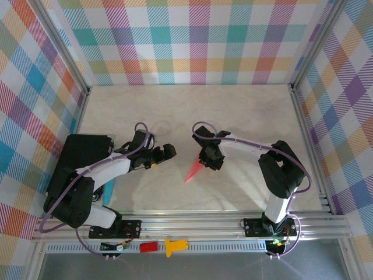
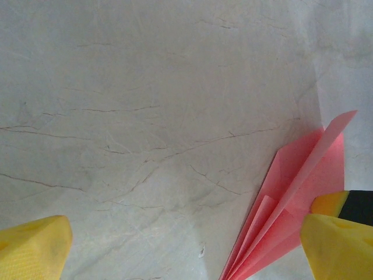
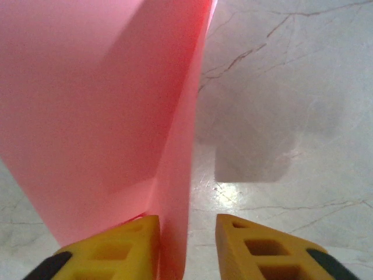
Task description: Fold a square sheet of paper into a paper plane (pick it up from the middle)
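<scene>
The paper plane (image 1: pixel 193 171) is a salmon-pink folded dart on the pale table, its point toward the near edge. My right gripper (image 1: pixel 207 158) is at the plane's far end. In the right wrist view the plane's upright fold (image 3: pixel 175 175) stands between the yellow fingers, against the left finger (image 3: pixel 116 248). A gap of bare table separates it from the right finger (image 3: pixel 262 251). My left gripper (image 1: pixel 169 151) is just left of the plane, open wide. In the left wrist view the plane (image 2: pixel 297 192) lies by its right finger (image 2: pixel 338 248).
A black box (image 1: pixel 81 154) sits at the table's left side, with a blue object (image 1: pixel 109 189) near it. A small red block (image 1: pixel 148 247) and a yellow piece (image 1: pixel 175 246) rest on the front rail. Plaid walls enclose three sides.
</scene>
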